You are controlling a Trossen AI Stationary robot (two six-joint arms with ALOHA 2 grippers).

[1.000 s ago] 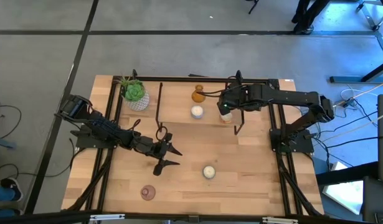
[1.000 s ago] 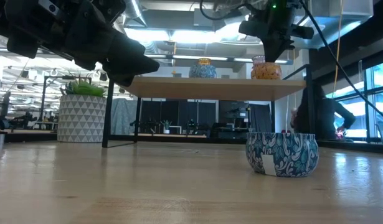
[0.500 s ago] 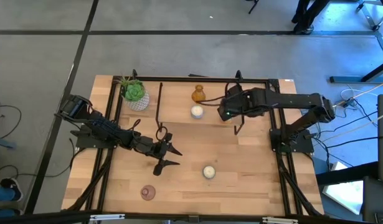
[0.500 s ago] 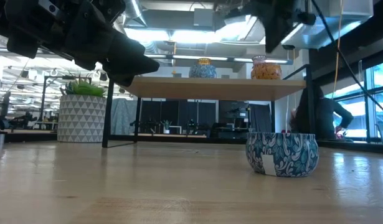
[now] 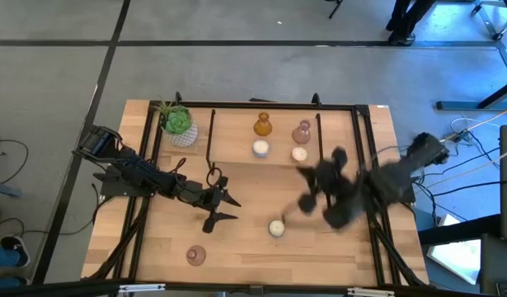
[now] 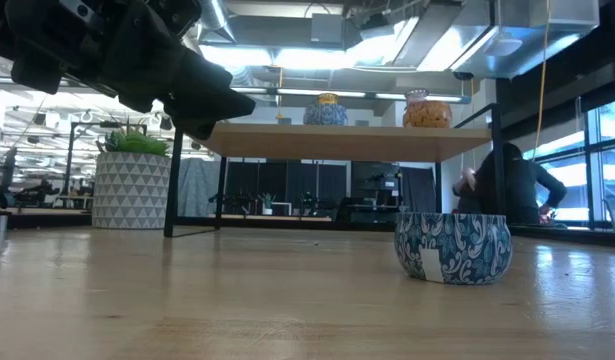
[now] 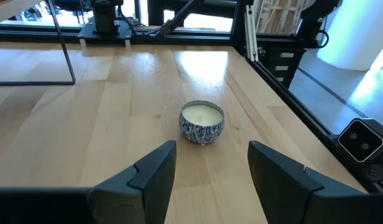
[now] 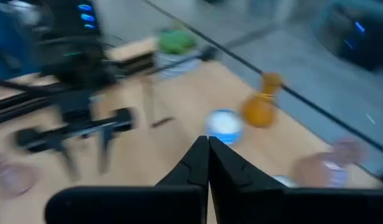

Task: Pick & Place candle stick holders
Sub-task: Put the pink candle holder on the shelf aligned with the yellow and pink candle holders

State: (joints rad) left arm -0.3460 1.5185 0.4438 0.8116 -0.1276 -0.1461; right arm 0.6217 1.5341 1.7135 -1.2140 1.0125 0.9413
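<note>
An amber holder (image 5: 262, 126), a pink holder (image 5: 302, 132) and two cream-white round holders (image 5: 260, 148) (image 5: 299, 153) stand upright at the far middle. Another white round holder (image 5: 276, 228) stands on its base on the table at the near middle; it also shows in the left wrist view (image 7: 202, 121) and the low view (image 6: 452, 245). A second pink holder (image 5: 195, 256) stands near the front left. My left gripper (image 5: 227, 208) is open and empty, left of the near white holder. My right gripper (image 5: 309, 200) is blurred, shut and empty in its wrist view (image 8: 208, 149), right of that holder.
A green plant in a white patterned pot (image 5: 177, 124) stands at the far left. Thin black upright bars (image 5: 211, 136) (image 5: 318, 136) carry a raised wooden shelf (image 6: 347, 141) on which four holders (image 6: 327, 110) (image 6: 427, 110) stand. A person (image 6: 512, 190) sits beyond the table.
My right gripper has risen from the holders at the far middle and swung quickly toward the table's near edge, down toward the near white holder. The pink and white holders it stood over now show uncovered and upright. My left arm has kept still.
</note>
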